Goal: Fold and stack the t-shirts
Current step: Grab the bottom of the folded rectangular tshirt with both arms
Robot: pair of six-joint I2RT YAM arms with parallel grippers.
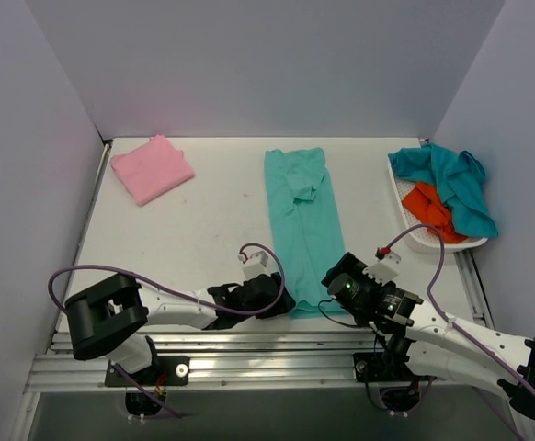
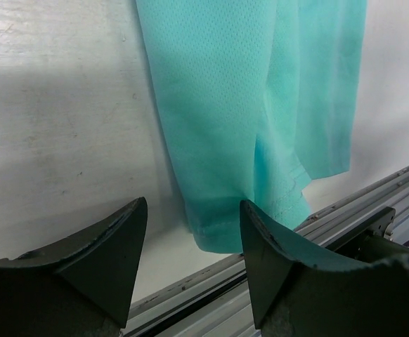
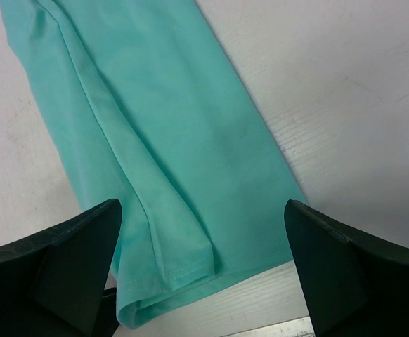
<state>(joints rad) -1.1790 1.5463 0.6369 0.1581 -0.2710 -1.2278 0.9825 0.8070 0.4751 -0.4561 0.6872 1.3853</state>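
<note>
- The sea-green t-shirt (image 1: 301, 225) lies flat in the middle of the white table (image 1: 203, 230). It is folded into a long narrow strip that runs from the far side to the near edge, and its hem ends just beside the metal rail (image 1: 249, 344).
- The left arm is folded with its elbow out to the left. Its forearm lies low along the near edge and points inward to the right.
- The left gripper (image 1: 284, 299) sits at the near-left corner of the strip. In its wrist view the dark fingers (image 2: 92, 260) stand apart with nothing between them, and the hem corner shows in the gap just beyond the tips.
- The right arm mirrors it, with the elbow far out to the right and the forearm reaching back leftward and slightly away from the base.
- The right gripper (image 1: 334, 278) is at the near-right corner of the strip. Its fingers (image 3: 57, 274) are spread wide, with the folded hem seen between them, and they grip nothing.
- Whether either gripper's tips touch the cloth cannot be told.
- The pink t-shirt (image 1: 153, 168) lies folded into a compact rectangle at the far left of the table, well apart from both arms.
- A white tray (image 1: 415, 241) at the far right holds a crumpled teal t-shirt (image 1: 456, 179). An orange t-shirt (image 1: 430, 207) is bunched partly under it.
</note>
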